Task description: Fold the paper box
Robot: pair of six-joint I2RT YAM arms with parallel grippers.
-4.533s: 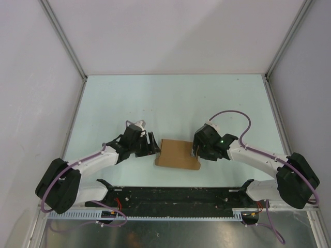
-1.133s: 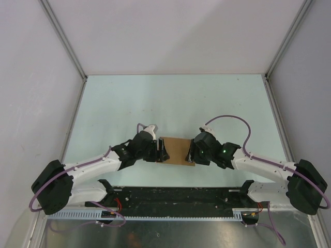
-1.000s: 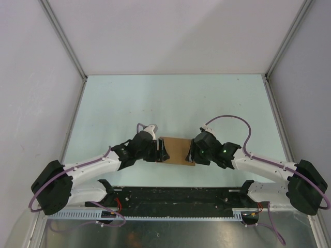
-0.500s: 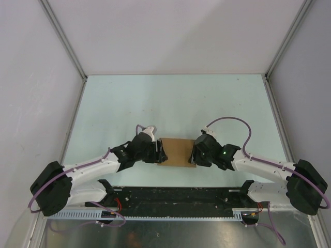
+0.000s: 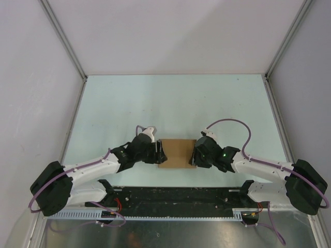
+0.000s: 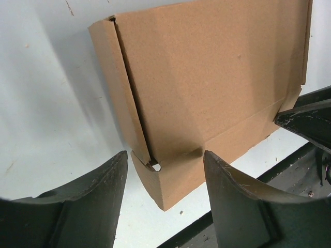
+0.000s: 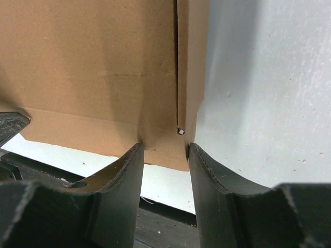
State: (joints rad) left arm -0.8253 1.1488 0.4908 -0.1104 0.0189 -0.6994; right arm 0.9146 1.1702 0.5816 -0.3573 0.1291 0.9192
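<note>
Now the right gripper (image 7: 164,145) has drawn its fingers closer over the last second. Their tips seem to touch both sides of the near right corner of the paper box (image 7: 88,57), though whether they truly clamp it I cannot tell. The left gripper (image 6: 165,154) has narrowed only slightly and stands spread, straddling the box's opposite near corner, where a side flap (image 6: 120,88) is creased over. Between them the box lies flat on the near middle of the pale table (image 5: 170,103), and it sits squarer than a few seconds ago, when it lay skewed. Judging by this, both ends are being bracketed for a joint squeeze, and the folding itself looks mostly done.
</note>
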